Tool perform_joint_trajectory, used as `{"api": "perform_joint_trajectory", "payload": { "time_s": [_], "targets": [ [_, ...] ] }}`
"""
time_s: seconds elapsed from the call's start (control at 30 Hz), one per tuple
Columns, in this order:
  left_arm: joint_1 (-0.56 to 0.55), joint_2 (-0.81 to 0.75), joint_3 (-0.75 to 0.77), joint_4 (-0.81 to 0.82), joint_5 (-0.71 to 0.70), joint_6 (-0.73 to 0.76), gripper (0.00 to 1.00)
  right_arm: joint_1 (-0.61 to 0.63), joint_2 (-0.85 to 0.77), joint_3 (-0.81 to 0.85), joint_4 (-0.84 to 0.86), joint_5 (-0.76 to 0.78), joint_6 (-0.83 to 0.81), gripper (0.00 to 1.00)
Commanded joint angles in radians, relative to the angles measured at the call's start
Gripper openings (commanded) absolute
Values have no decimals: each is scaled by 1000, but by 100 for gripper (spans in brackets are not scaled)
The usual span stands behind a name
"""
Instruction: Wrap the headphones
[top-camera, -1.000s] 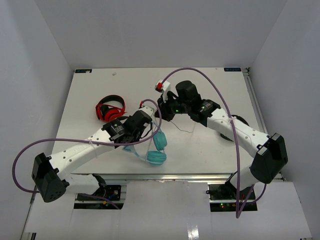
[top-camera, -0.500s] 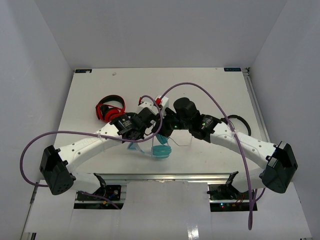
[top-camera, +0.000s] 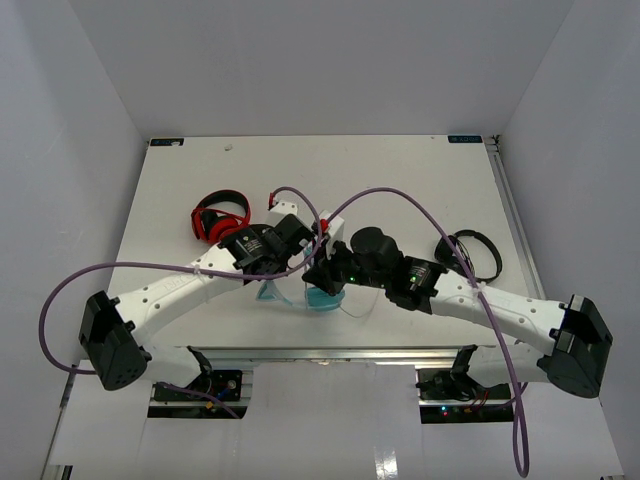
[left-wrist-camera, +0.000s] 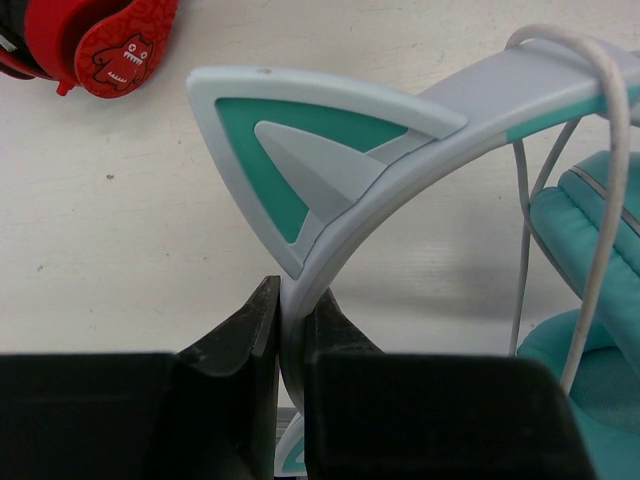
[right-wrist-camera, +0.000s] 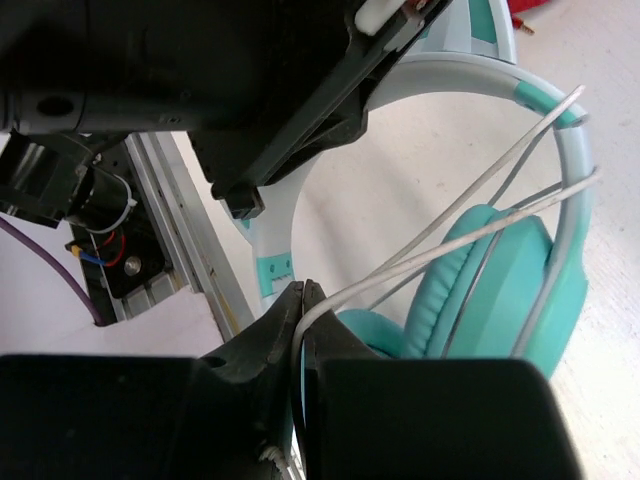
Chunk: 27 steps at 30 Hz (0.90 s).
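Observation:
The teal headphones (top-camera: 322, 298) are held near the table's front edge, mostly hidden under both wrists in the top view. My left gripper (left-wrist-camera: 292, 312) is shut on their pale band (left-wrist-camera: 500, 95), just below a cat ear (left-wrist-camera: 300, 150). The thin white cord (left-wrist-camera: 612, 180) is looped over the band and hangs down past a teal cup (left-wrist-camera: 600, 250). My right gripper (right-wrist-camera: 303, 293) is shut on the white cord (right-wrist-camera: 440, 250), which runs taut from its jaws across the cup (right-wrist-camera: 500, 290) to the band (right-wrist-camera: 575, 150). The two grippers sit close together, left (top-camera: 300, 245), right (top-camera: 325, 272).
Red-and-black headphones (top-camera: 220, 217) lie at the left middle of the table, also at the top left of the left wrist view (left-wrist-camera: 95, 40). All-black headphones (top-camera: 470, 252) lie at the right. The table's front rail (right-wrist-camera: 165, 200) is just below the right gripper.
My right arm has swung toward the front edge, drawing the cord with it round the band. My left gripper shifted slightly with the headphones, keeping its hold on the band.

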Motion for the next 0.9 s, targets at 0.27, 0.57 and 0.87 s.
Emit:
{"api": "perform_joint_trajectory", "payload": {
  "time_s": [0.27, 0.57, 0.87],
  "targets": [
    [31, -131, 72, 122, -55, -110, 0, 117, -42, -110, 176, 23, 28, 8],
    [31, -194, 72, 123, -90, -142, 0, 168, -91, -183, 208, 130, 43, 8],
    [32, -274, 57, 154, -92, -159, 0, 224, -121, -259, 247, 268, 44, 8]
  ]
}}
